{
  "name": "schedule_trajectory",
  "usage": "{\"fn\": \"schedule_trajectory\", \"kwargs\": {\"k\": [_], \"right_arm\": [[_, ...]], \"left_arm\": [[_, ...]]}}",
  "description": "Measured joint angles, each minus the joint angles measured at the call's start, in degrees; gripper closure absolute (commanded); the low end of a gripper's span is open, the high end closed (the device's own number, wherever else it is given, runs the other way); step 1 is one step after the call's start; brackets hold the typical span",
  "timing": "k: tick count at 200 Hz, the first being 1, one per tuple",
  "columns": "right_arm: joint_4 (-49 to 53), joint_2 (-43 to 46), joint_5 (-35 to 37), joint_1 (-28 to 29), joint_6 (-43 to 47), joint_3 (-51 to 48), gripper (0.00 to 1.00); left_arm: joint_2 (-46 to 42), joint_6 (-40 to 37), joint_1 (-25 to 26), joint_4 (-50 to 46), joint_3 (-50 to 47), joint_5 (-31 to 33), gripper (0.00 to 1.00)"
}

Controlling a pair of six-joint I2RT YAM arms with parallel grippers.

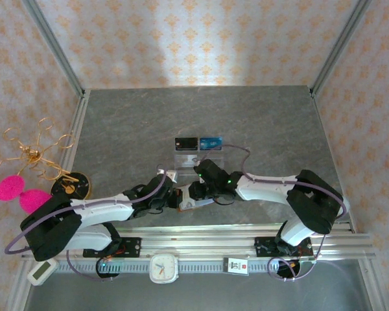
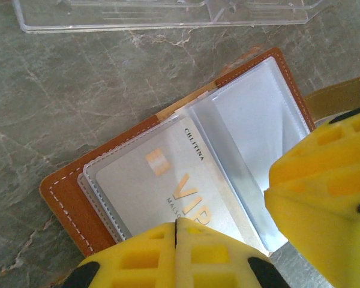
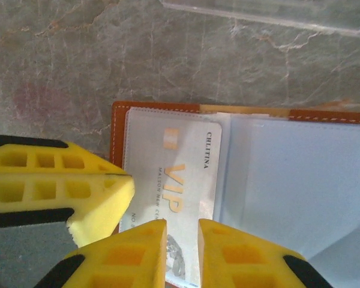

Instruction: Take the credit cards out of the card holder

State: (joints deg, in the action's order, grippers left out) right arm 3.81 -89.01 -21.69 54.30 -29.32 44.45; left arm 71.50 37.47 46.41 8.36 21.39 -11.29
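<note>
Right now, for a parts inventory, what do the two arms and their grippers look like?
The left arm and right arm have white links, black joints and a lilac cable each. The left gripper and right gripper carry yellow fingers with rectangular recesses.

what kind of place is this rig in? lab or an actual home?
Most likely a staged robot data-collection cell, not a real room: wallpaper-print panels held in aluminium framing, a marble-look tabletop, and a metal mounting rail along the near edge with a small clock beside it.
</note>
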Motion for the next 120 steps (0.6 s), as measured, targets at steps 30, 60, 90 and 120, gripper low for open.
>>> {"fn": "schedule_trajectory", "kwargs": {"k": [30, 60, 90, 120], "right_arm": [[-0.7, -1.2, -1.4, -0.2, 0.0, -0.4, 0.8], [-1.5, -2.4, -2.4, -0.6, 0.0, -0.9, 0.8], [-2.5, -3.4, -3.2, -0.7, -0.2, -1.4, 0.8], [-3.1, -3.5, -3.2, -0.9, -0.7, -2.1, 0.79]], "left_arm": [[1.8, 0.0, 0.0, 0.5, -0.1, 0.1, 1.0], [2.9, 0.2, 0.0, 2.3, -0.3, 0.6, 1.0], [3.0, 0.2, 0.0, 3.5, -0.9, 0.8, 1.0], [3.5, 0.2, 0.0, 4.6, -1.0, 0.9, 1.0]]}}
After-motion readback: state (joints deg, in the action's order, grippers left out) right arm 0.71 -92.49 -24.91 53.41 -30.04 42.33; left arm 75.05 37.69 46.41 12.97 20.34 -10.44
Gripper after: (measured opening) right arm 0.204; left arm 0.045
